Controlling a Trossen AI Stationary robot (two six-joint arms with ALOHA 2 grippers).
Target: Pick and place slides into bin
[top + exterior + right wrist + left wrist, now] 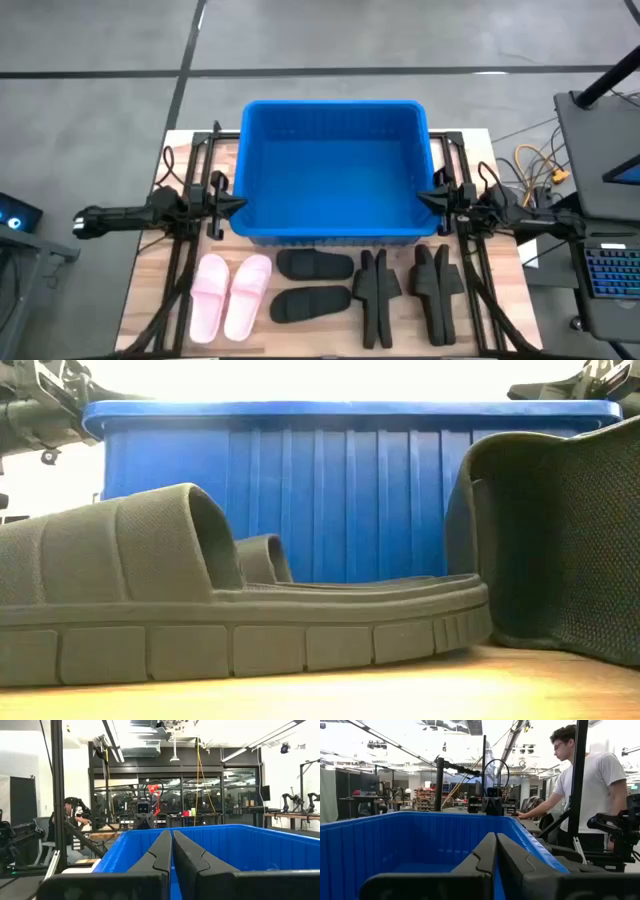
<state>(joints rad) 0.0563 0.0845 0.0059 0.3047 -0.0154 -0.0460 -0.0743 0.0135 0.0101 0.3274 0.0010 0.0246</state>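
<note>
Flanking the bin (333, 170) – both closed jaws; slides (312, 285) untouched in front

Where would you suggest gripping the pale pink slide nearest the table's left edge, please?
Probably across its broad strap, coming straight down from above: the pink slide lies flat, sole down, strap arching upward. The left gripper, parked shut at the bin, is nearer.
</note>
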